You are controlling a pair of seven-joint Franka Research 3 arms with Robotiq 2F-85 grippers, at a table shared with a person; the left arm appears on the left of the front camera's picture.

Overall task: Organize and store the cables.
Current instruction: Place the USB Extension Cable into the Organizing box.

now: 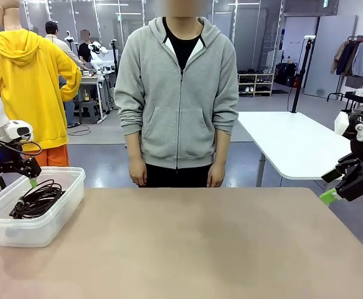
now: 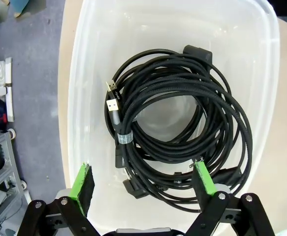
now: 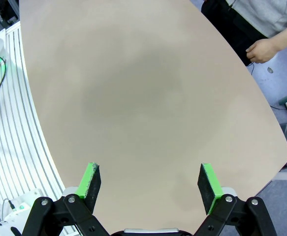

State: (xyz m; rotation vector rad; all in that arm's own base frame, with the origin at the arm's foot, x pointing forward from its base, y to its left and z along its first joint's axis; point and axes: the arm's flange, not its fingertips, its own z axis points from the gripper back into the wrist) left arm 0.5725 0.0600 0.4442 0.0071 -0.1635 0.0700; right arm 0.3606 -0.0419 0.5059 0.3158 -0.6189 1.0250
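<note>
Black cables [image 2: 177, 128] in clear tub [image 2: 89, 59] beneath left gripper [image 2: 142, 184], both grippers' jaws wide, empty.

Black cables [image 2: 182, 123]; clear bin [image 2: 91, 73]; tan table [image 1: 200, 243].

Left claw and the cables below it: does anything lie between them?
Nothing; in the left wrist view the open left claw hangs over the cables coiled in the clear bin.
</note>
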